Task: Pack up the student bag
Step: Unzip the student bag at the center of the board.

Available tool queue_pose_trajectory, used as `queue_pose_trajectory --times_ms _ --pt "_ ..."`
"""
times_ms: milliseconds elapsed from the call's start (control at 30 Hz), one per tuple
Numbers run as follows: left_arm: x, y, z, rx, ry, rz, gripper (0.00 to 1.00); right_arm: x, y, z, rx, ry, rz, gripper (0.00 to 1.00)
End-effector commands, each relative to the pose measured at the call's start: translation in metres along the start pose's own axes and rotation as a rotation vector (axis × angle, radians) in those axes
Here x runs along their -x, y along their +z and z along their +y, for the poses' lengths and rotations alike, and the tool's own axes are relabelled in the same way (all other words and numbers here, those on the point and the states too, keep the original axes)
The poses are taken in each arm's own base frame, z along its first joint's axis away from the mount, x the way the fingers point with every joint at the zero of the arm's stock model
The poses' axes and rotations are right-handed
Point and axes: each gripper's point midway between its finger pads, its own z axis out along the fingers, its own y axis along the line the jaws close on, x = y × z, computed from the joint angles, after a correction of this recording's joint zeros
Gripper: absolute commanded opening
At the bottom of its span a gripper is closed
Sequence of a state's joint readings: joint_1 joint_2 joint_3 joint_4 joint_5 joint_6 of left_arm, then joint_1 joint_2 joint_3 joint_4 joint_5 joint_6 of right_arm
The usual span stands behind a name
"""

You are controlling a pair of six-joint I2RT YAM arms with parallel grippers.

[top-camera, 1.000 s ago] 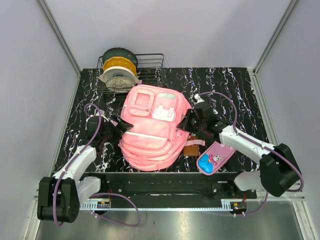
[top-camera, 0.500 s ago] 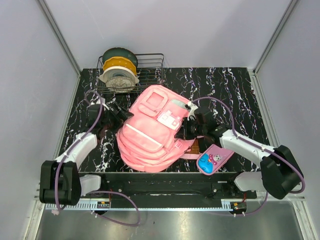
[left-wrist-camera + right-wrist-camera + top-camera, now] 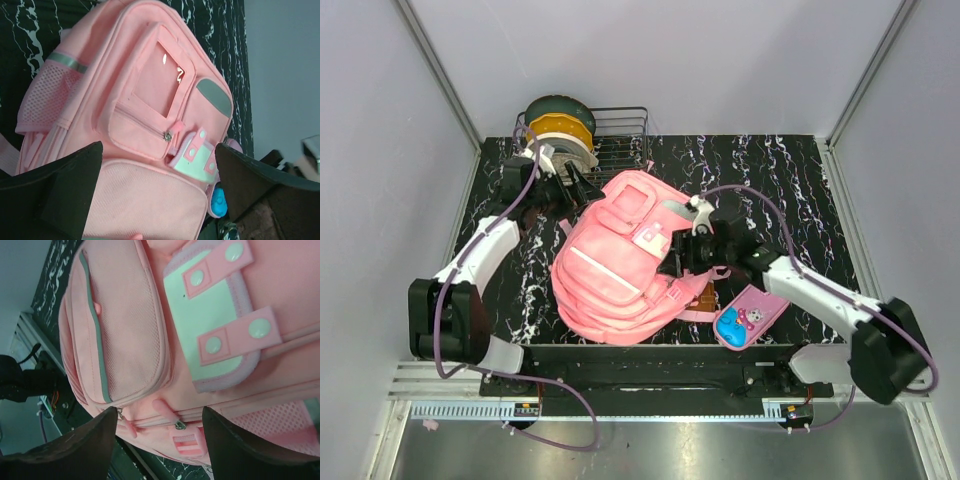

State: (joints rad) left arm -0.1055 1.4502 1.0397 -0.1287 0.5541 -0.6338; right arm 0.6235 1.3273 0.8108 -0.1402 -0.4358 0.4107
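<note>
Black, white-veined marble-look table (image 3: 790, 170) is covered mid-frame by the big soft pink fabric student bag (image 3: 615, 275), laid flat at centre, pockets up. A wire basket (image 3: 620, 135) is parked upper left. A small pink cartoon-print pencil case (image 3: 748, 316) is tucked at the bag's lower right. The left gripper (image 3: 159, 192) is spread wide by the bag's upper-left corner, nothing held. The right gripper (image 3: 160, 417) is parted over the front-pocket zipper, nothing gripped either.

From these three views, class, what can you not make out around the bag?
Top view: brown item beside the bag, mostly under bag and right arm; unidentifiable.
Left wrist view: blue sliver, cut off by bag and finger.
All views: bag's inside, never shown.
</note>
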Motion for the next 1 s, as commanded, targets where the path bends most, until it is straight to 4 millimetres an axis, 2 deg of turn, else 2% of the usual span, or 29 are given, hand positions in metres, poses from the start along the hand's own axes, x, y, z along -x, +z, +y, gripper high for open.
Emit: queue_pose_trajectory --times_ms 0,33,67,100,133,167,200,233,267,300,333,367,400,433,467,500,533,567,600,633,667,700,733,900,967 --pt "0.012 -0.028 -0.026 -0.009 0.141 -0.029 0.99 0.065 -0.05 0.008 -0.13 -0.09 -0.268 0.78" --pt "0.008 -0.033 -0.023 0.015 0.14 -0.021 0.99 0.078 -0.059 0.006 -0.163 -0.095 -0.307 0.8" --pt "0.008 -0.042 -0.025 0.026 0.163 -0.04 0.99 0.09 -0.067 -0.009 -0.255 -0.078 -0.357 0.82" --pt "0.006 -0.047 -0.026 0.029 0.171 -0.045 0.99 0.094 -0.069 -0.023 -0.316 -0.057 -0.352 0.85" --pt "0.002 -0.051 -0.03 0.015 0.173 -0.039 0.99 0.117 -0.084 -0.041 -0.381 -0.032 -0.403 0.86" --pt "-0.001 -0.058 -0.036 -0.001 0.184 -0.048 0.99 0.125 -0.086 -0.057 -0.43 -0.008 -0.407 0.87" --pt "-0.003 -0.062 -0.039 -0.014 0.192 -0.051 0.99 0.128 -0.079 -0.086 -0.487 0.036 -0.373 0.87" --pt "-0.007 -0.065 -0.042 -0.021 0.198 -0.049 0.99 0.15 -0.09 -0.107 -0.523 0.057 -0.408 0.87" --pt "-0.014 -0.07 -0.048 -0.036 0.216 -0.051 0.99 0.156 -0.082 -0.11 -0.46 0.057 -0.376 0.87" --pt "-0.02 -0.071 -0.05 -0.043 0.223 -0.045 0.99 0.154 -0.061 -0.131 -0.446 0.079 -0.315 0.87" --pt "-0.026 -0.073 -0.052 -0.05 0.228 -0.036 0.99 0.176 -0.06 -0.134 -0.428 0.073 -0.336 0.87" --pt "-0.039 -0.075 -0.057 -0.067 0.234 -0.015 0.99 0.185 -0.057 -0.145 -0.408 0.093 -0.33 0.87" --pt "-0.046 -0.075 -0.057 -0.074 0.23 -0.002 0.99 0.184 -0.036 -0.159 -0.367 0.105 -0.288 0.87" --pt "-0.053 -0.075 -0.059 -0.083 0.224 0.013 0.99 0.201 -0.032 -0.155 -0.301 0.095 -0.304 0.83" --pt "-0.067 -0.075 -0.059 -0.092 0.21 0.038 0.99 0.203 -0.025 -0.151 -0.215 0.094 -0.283 0.83" --pt "-0.071 -0.076 -0.061 -0.105 0.208 0.042 0.99 0.205 -0.011 -0.158 -0.175 0.083 -0.274 0.83" --pt "-0.076 -0.077 -0.062 -0.114 0.207 0.047 0.99 0.215 -0.008 -0.151 -0.129 0.037 -0.279 0.84" --pt "-0.084 -0.079 -0.061 -0.119 0.199 0.052 0.99 0.217 -0.004 -0.146 -0.08 0.03 -0.265 0.85" --pt "-0.086 -0.08 -0.06 -0.121 0.196 0.051 0.99 0.214 0.005 -0.15 -0.051 0.038 -0.241 0.86" --pt "-0.088 -0.081 -0.058 -0.117 0.196 0.049 0.99 0.224 0.006 -0.143 -0.007 0.008 -0.246 0.86" --pt "-0.09 -0.083 -0.057 -0.115 0.201 0.044 0.99 0.226 0.009 -0.138 0.034 0.004 -0.232 0.86" --pt "-0.09 -0.083 -0.056 -0.112 0.204 0.043 0.99 0.223 0.018 -0.145 0.045 0.026 -0.209 0.86" --pt "-0.091 -0.083 -0.054 -0.108 0.203 0.043 0.99 0.23 0.019 -0.14 0.075 0.021 -0.213 0.86" --pt "-0.087 -0.08 -0.058 -0.113 0.203 0.049 0.99 0.227 0.033 -0.137 0.175 0.048 -0.189 0.86" --pt "-0.085 -0.078 -0.059 -0.114 0.205 0.051 0.99 0.223 0.036 -0.129 0.204 0.049 -0.178 0.86"
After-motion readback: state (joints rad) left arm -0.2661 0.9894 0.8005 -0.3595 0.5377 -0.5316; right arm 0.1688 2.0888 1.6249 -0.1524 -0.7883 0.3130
